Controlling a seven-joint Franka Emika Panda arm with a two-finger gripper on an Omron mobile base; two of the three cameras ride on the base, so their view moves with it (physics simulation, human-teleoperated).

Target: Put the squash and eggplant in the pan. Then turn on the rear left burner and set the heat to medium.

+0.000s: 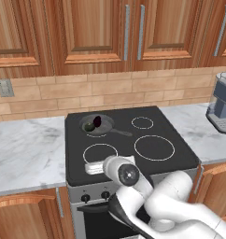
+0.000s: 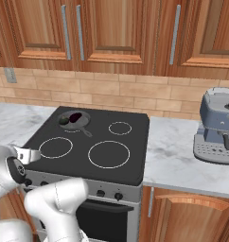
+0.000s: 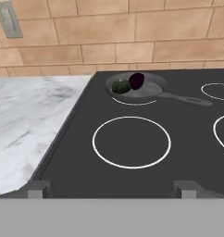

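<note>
Hand (image 1: 92, 167) open, holding nothing, low over the cooktop's (image 1: 180, 140) front-left edge. Bare black glass ahead of it, four white rings. One pan (image 1: 97, 124) on the rear left burner (image 3: 132, 102), handle pointing right. One squash (image 1: 89, 126) and one eggplant (image 1: 97, 121) inside, side by side. Marble counter (image 1: 26, 149) both sides, brick wall behind.

No legible text or labels.

Wooden cabinets (image 1: 91, 32) above a tan tile backsplash (image 1: 87, 91), marble counter (image 1: 26, 149).
</note>
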